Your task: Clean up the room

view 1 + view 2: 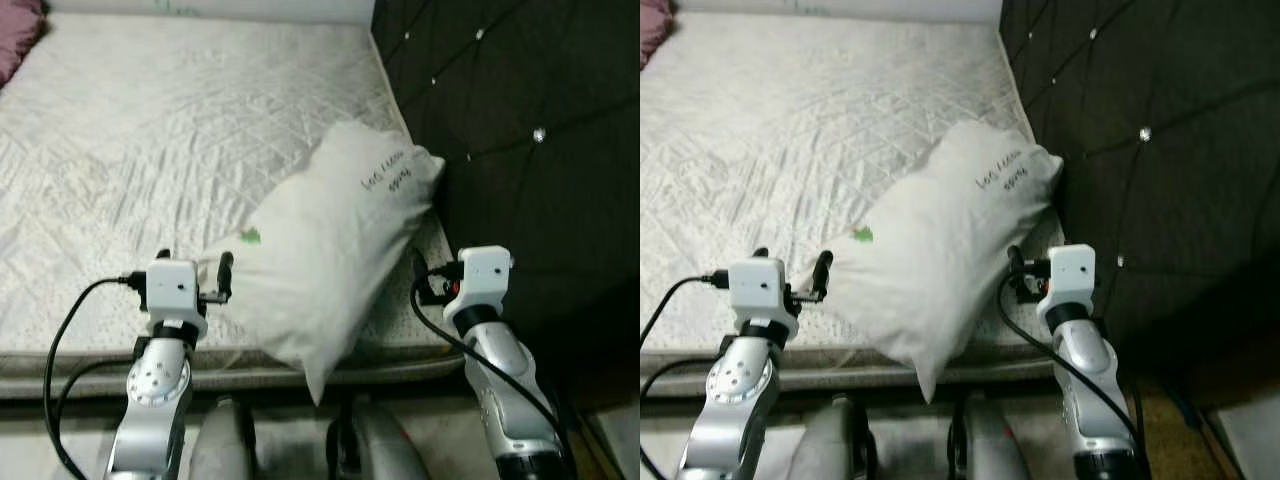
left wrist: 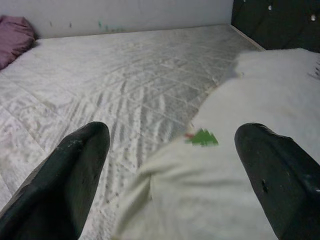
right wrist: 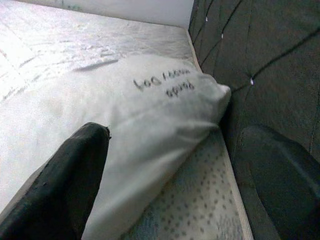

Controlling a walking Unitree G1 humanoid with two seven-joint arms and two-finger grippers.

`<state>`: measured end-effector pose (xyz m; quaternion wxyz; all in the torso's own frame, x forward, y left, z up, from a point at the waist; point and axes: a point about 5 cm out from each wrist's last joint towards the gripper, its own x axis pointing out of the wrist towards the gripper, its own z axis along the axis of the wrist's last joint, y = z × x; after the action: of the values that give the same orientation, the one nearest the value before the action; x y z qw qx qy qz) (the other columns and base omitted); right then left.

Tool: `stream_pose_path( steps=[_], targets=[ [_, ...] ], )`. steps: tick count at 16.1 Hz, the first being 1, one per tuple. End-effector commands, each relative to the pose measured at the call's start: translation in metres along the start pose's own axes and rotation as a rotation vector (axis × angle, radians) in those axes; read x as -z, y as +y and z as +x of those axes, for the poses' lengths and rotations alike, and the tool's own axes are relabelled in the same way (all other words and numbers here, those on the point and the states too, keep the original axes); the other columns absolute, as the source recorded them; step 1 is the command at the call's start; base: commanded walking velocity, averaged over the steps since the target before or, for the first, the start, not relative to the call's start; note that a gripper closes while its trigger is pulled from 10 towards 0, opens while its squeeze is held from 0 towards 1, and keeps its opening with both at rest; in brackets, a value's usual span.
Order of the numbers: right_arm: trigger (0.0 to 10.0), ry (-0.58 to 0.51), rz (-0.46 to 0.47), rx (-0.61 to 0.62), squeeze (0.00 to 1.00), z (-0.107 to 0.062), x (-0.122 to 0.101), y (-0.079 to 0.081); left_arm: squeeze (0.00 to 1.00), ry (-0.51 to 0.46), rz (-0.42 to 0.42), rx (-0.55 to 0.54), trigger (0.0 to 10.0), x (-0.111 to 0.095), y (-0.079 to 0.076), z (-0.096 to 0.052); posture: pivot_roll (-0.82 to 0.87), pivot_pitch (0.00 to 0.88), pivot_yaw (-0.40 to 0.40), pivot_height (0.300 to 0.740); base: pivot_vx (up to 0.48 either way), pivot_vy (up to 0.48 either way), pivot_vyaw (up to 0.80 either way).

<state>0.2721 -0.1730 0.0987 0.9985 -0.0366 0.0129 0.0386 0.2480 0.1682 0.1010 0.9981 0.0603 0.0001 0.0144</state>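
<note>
We're facing the bed [image 1: 150, 130], white quilted mattress, bare. Far left at its far end, a purple cushion [image 1: 18, 35] sits at the frame edge.

Left gripper [image 1: 195, 272] is raised at the near edge of the bed, at the pillow's lower left flank. Fingers wide apart: in the left wrist view one finger [image 2: 65, 180] sits over the mattress and the other over the pillow, nothing clamped between them. We can't tell whether they touch the fabric.

Pillow [image 1: 330, 250]: white, lying on the near right part of the bed. Long axis runs diagonally, near-left to far-right. Far end points at the headboard and touches or nearly touches it; near corner hangs past the mattress edge toward us. Dark handwriting [image 1: 388, 175] near the far end, small green mark [image 1: 249, 237] on the left side.

Right gripper [image 3: 175, 170] is at the pillow's right side, between pillow and headboard. Fingers wide here too: one against or just beside the pillow's flank, the other by the headboard, holding nothing.

Headboard [image 1: 520, 120]: dark, tufted with shiny studs, standing along the right side of the bed
</note>
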Motion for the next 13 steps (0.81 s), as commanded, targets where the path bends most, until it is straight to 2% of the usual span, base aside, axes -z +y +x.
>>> stream_pose_path(
  steps=[1,6,7,10,13],
  targets=[
    [10.0,0.005,-0.011,-0.006,0.00,-0.001,0.001,0.000,0.00,0.009,0.001,0.001,10.0,0.002,-0.001,0.000,-0.01,0.121,-0.051,0.640,0.000,0.000,0.00],
    [10.0,-0.016,-0.054,-0.035,0.00,0.000,-0.003,0.004,0.00,0.003,-0.035,0.018,10.0,0.001,-0.004,0.003,-0.01,0.123,-0.060,0.640,0.000,0.000,0.00],
    [10.0,-0.014,-0.054,-0.038,0.00,-0.001,-0.002,0.005,0.00,0.002,-0.063,0.044,10.0,0.000,-0.005,0.003,-0.02,0.129,-0.062,0.640,0.000,0.000,0.00],
    [10.0,-0.031,-0.065,-0.056,0.00,0.002,-0.006,0.008,0.00,-0.013,-0.079,0.077,10.0,-0.003,-0.008,0.004,-0.01,0.147,-0.058,0.640,0.000,0.000,0.00],
    [10.0,-0.044,-0.068,-0.058,0.00,0.004,-0.009,0.010,0.00,-0.026,-0.094,0.091,10.0,-0.007,-0.006,0.005,-0.01,0.142,-0.061,0.640,0.316,0.000,0.00]
  ],
)
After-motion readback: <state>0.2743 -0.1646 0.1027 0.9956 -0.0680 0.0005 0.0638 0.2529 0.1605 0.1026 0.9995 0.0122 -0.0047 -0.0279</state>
